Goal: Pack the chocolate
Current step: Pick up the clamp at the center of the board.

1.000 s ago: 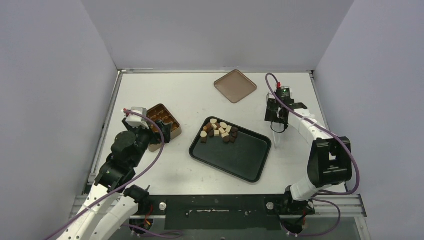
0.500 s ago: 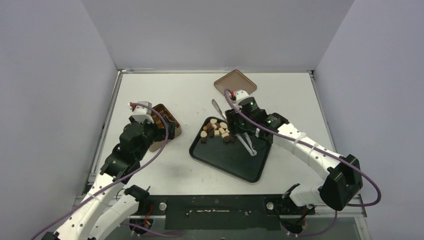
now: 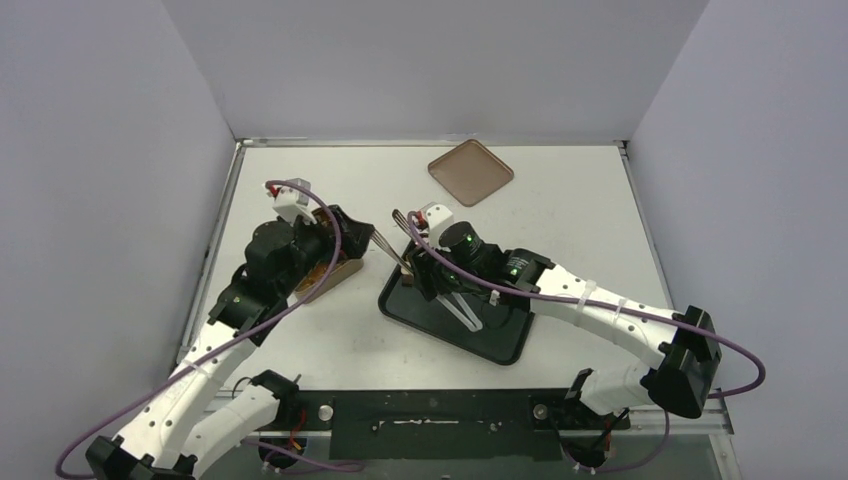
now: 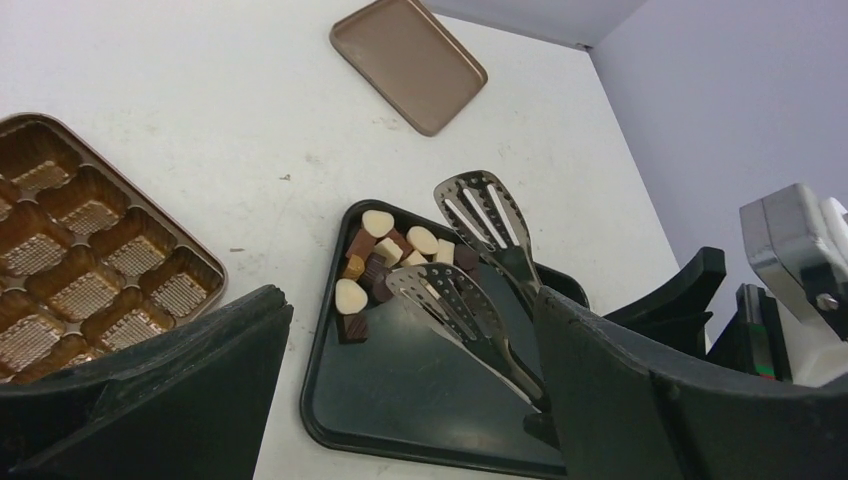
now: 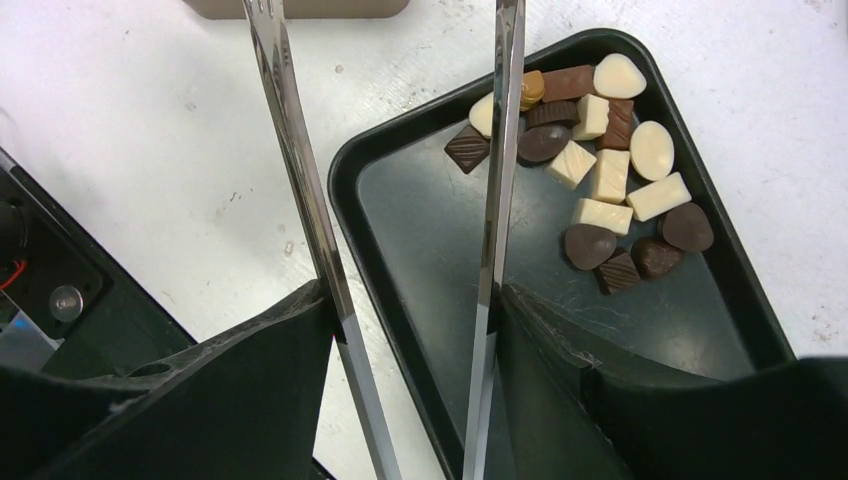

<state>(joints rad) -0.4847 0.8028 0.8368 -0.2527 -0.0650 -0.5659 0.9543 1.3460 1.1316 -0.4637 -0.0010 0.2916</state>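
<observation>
Though clenched around the tongs (image 5: 497, 200), squeezes them only partway at the right pincer (image 5: 415, 300), leaving both blades spread with nothing caught between. Off to that pincer's left: left pincer (image 4: 405, 310) released and empty, jaws wide, with the tin (image 4: 90, 240) just ahead of its left jaw, visible cups bare. Directly below and ahead of the right pincer: bare floor of the black tray (image 5: 440, 270). Further ahead, right of the right-hand blade: the chocolate (image 5: 600, 190), heaped in the tray's far corner.

Possible trouble, from the grip outward. Twisting or sliding of the thin shanks inside the pincer, being held well back from the tips. Squirting a smooth rounded piece sideways out of flat slotted blades. Pinching two or three pieces at once, given such tight, touching packing. Shoving the heap against the tray wall if lowered too steeply.

No shared heading among the pieces: white bars at differing angles, teardrop shapes pointing various ways. Taken as a heap, long axis running from beside the right blade's tip diagonally rightward and back toward the pincer. Farthest ahead, well apart on the tabletop (image 4: 200, 80): the lid (image 4: 405, 60).
</observation>
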